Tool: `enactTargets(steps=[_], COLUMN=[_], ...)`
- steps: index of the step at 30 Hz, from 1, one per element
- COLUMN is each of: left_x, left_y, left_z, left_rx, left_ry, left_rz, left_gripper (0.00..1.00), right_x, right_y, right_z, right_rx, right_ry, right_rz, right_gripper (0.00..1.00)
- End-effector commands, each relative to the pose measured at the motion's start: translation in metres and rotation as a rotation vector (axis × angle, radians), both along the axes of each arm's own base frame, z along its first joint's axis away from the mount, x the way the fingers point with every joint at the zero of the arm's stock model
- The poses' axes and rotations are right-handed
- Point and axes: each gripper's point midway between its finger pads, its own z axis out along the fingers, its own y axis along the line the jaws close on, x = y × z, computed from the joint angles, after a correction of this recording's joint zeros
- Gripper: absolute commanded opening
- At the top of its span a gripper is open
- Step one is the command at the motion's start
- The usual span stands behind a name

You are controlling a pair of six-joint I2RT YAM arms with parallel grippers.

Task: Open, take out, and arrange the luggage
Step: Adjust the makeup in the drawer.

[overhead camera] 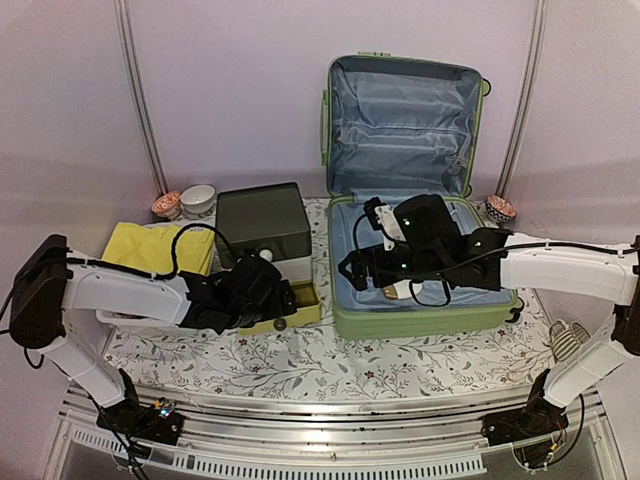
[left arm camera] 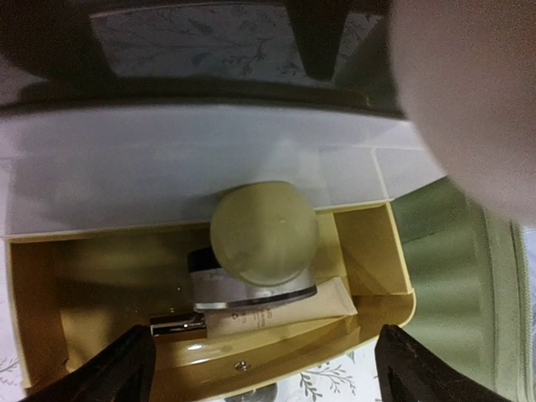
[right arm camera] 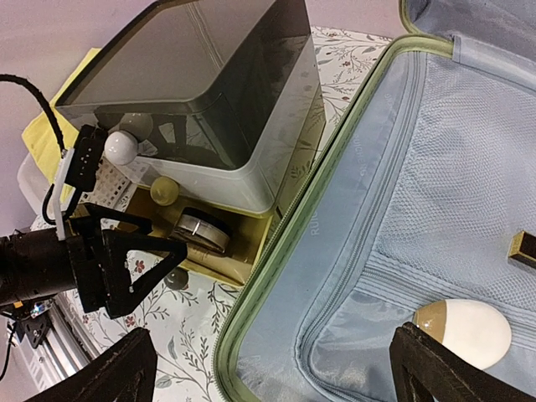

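Wide open and empty, the left pincer [left arm camera: 264, 373] hangs over the yellow drawer [left arm camera: 33, 310], the right pincer [right arm camera: 270, 368] over the luggage [overhead camera: 430, 322].

luggage [overhead camera: 430, 322]: light green, pale blue lining | tablecloth [overhead camera: 330, 365]: white, floral sprigs | drawer box [overhead camera: 262, 222]: dark lid, yellow drawer

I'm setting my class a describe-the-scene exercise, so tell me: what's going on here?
Two robot arms are working on unpacking the light-green luggage, which lies open on the table with its lid standing upright. The right gripper hangs open over the blue-lined base, where a white egg-shaped item lies loose. The left gripper, also open, hovers above the pulled-out yellow drawer of the drawer box; the drawer holds a small jar and a tube. Neither gripper holds anything.
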Motion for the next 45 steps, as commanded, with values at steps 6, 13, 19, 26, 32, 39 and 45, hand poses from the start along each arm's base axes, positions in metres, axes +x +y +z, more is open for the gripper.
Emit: enactTargets(steps=[6, 13, 19, 26, 32, 39, 45], left_x=[-0.015, -0.034, -0.047, -0.062, -0.085, -0.065, -0.045], left_y=[0.021, 0.029, 0.032, 0.014, -0.011, 0.018, 0.034], left_z=[-0.022, -0.016, 0.011, 0.041, 0.066, 0.069, 0.047], left_rx=[0.096, 0.148, 0.146, 0.177, 0.262, 0.570, 0.753], left_ry=[0.069, 0.105, 0.062, -0.062, -0.271, -0.382, -0.370], left_rz=[0.058, 0.010, -0.082, -0.404, -0.820, -0.860, -0.916], left_gripper=[0.90, 0.78, 0.71, 0.33, 0.11, 0.00, 0.00], right_x=[-0.002, 0.000, 0.000, 0.001, 0.000, -0.003, -0.005], right_y=[-0.001, 0.003, 0.005, 0.006, 0.007, 0.002, -0.001], right_z=[0.001, 0.002, -0.001, 0.000, 0.003, 0.010, 0.015], right_rx=[0.002, -0.002, -0.008, -0.009, -0.002, 0.011, 0.016], right_ry=[0.005, 0.000, 0.005, -0.004, -0.008, -0.019, -0.033], right_rz=[0.024, 0.029, 0.035, 0.041, 0.048, 0.051, 0.052], right_gripper=[0.99, 0.99, 0.99, 0.99, 0.99, 0.99, 0.99])
